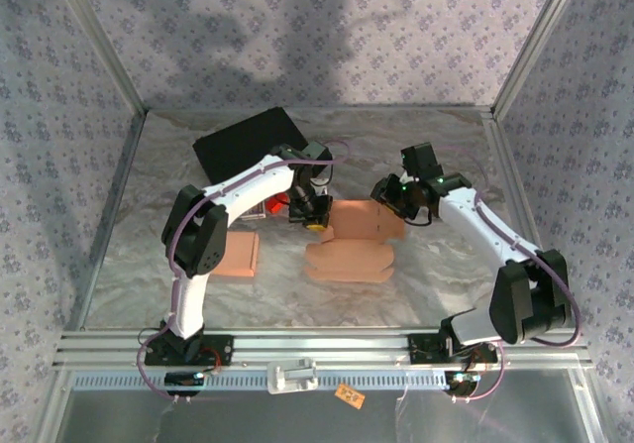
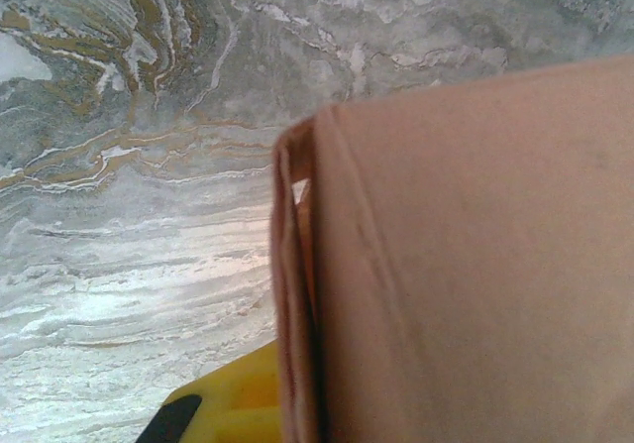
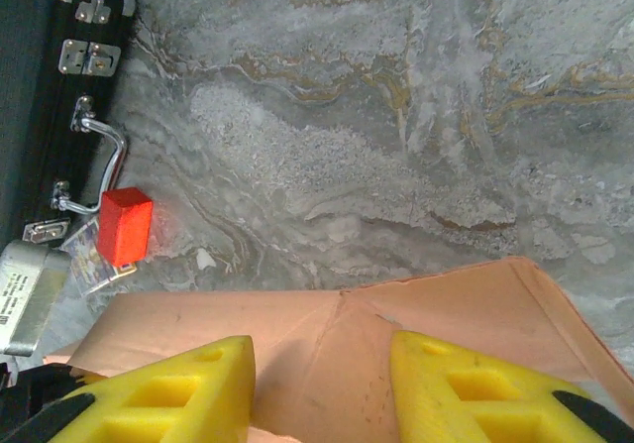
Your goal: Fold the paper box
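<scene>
**Pinching the paper box at its left edge, right jaws open over a panel**

Seen from above, the paper box [image 1: 365,220] sits near the middle of the marbled table [image 1: 436,146], between the two arms. The left gripper [image 1: 313,215] is down on the box's left end with its jaws closed on the cardboard. In the left wrist view one yellow finger [image 2: 233,403] lies tight against a folded, double-layered edge of the box, which fills the right side of that view.

The right gripper [image 1: 391,197] is at the box's right end. Its yellow fingers [image 3: 168,398] stand apart with nothing clamped between them. A creased panel of the box shows in the gap and beyond the tips.

A flat cardboard panel [image 1: 347,262] lies just in front of the box, nearer the arm bases. Whether it is joined to the box cannot be told. Another flat cardboard piece [image 1: 240,255] lies to the left, beside the left arm and apart from the box.

A black case [image 1: 246,141] lies towards the table's far left. The right wrist view shows its metal latches and metal handle [image 3: 99,146]. A red block [image 3: 126,227] sits just beside that handle, between the case and the box.
</scene>
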{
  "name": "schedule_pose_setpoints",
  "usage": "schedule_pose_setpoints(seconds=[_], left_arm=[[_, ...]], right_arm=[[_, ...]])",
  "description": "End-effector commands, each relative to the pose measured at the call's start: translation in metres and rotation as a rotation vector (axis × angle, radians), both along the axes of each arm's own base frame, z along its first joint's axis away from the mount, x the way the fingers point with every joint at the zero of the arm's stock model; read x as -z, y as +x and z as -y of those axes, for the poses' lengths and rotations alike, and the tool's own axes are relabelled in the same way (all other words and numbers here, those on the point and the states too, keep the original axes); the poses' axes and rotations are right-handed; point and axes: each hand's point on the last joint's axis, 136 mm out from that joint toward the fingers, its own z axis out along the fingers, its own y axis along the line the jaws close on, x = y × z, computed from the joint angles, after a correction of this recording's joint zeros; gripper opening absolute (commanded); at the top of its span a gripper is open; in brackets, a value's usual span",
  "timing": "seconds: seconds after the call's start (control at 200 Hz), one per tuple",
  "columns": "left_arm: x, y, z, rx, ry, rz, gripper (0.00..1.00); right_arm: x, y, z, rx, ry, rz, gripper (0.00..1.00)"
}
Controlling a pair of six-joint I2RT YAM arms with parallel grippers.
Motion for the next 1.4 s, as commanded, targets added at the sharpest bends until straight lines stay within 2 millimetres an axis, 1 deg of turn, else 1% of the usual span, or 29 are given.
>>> schedule_pose_setpoints(seconds=[0.0, 0.035, 0.095, 0.15, 0.2, 0.265, 0.32, 0.34, 0.375, 0.46, 0.54, 0.63, 0.675, 0.72, 0.76, 0.84, 0.894, 0.974, 1.069, 1.209, 1.329, 1.394], left_arm=[[-0.023, 0.001, 0.007, 0.003, -0.049, 0.035, 0.00], [-0.023, 0.001, 0.007, 0.002, -0.049, 0.034, 0.00], [-0.022, 0.001, 0.008, 0.002, -0.049, 0.035, 0.00], [-0.023, 0.001, 0.009, 0.002, -0.053, 0.039, 0.00], [-0.023, 0.002, 0.009, 0.000, -0.053, 0.043, 0.00], [-0.024, 0.003, 0.009, 0.000, -0.052, 0.049, 0.00], [-0.024, 0.005, 0.009, -0.001, -0.057, 0.057, 0.00], [-0.025, 0.006, 0.010, -0.001, -0.063, 0.062, 0.00], [-0.026, 0.007, 0.011, 0.001, -0.071, 0.071, 0.00], [-0.031, 0.013, 0.015, 0.004, -0.124, 0.094, 0.00], [-0.038, 0.020, 0.020, 0.005, -0.197, 0.116, 0.00], [-0.048, 0.030, 0.026, -0.005, -0.284, 0.124, 0.00], [-0.053, 0.035, 0.030, -0.003, -0.326, 0.128, 0.00], [-0.059, 0.038, 0.035, 0.005, -0.367, 0.130, 0.00], [-0.064, 0.039, 0.039, 0.015, -0.400, 0.127, 0.00], [-0.070, 0.037, 0.048, 0.047, -0.457, 0.104, 0.00], [-0.072, 0.034, 0.052, 0.062, -0.482, 0.088, 0.00], [-0.076, 0.032, 0.055, 0.078, -0.518, 0.067, 0.00], [-0.081, 0.029, 0.059, 0.090, -0.556, 0.048, 0.00], [-0.078, 0.026, 0.057, 0.097, -0.549, 0.029, 0.00], [-0.077, 0.023, 0.055, 0.103, -0.547, 0.022, 0.00], [-0.077, 0.023, 0.054, 0.104, -0.545, 0.024, 0.00]], right_arm=[[-0.019, 0.000, -0.022, -0.058, 0.067, 0.035, 0.44], [-0.023, -0.003, -0.027, -0.064, 0.088, 0.031, 0.45], [-0.025, -0.005, -0.031, -0.053, 0.117, 0.017, 0.46], [-0.024, -0.007, -0.029, -0.033, 0.148, 0.008, 0.46], [-0.025, -0.007, -0.024, -0.015, 0.156, 0.015, 0.46], [-0.027, -0.012, -0.011, -0.007, 0.127, 0.022, 0.46], [-0.034, -0.018, -0.001, -0.014, 0.091, 0.039, 0.46], [-0.040, -0.019, 0.002, -0.019, 0.082, 0.061, 0.45], [-0.043, -0.027, 0.008, -0.030, 0.057, 0.064, 0.45], [-0.069, -0.036, 0.022, -0.058, 0.044, 0.172, 0.45], [-0.084, -0.045, 0.046, -0.025, 0.041, 0.232, 0.45], [-0.102, -0.045, 0.079, 0.066, 0.043, 0.325, 0.45], [-0.103, -0.045, 0.088, 0.091, 0.059, 0.339, 0.45], [-0.098, -0.043, 0.095, 0.119, 0.046, 0.325, 0.43], [-0.094, -0.041, 0.099, 0.102, 0.011, 0.328, 0.41], [-0.089, -0.031, 0.098, 0.089, 0.040, 0.340, 0.37], [-0.097, -0.022, 0.093, 0.057, 0.073, 0.405, 0.36], [-0.101, -0.020, 0.092, 0.028, 0.054, 0.419, 0.37], [-0.099, -0.021, 0.100, 0.029, 0.005, 0.431, 0.37], [-0.109, -0.013, 0.089, -0.028, 0.063, 0.490, 0.37], [-0.105, -0.008, 0.085, -0.055, 0.095, 0.482, 0.37], [-0.107, -0.006, 0.080, -0.090, 0.115, 0.499, 0.37]])
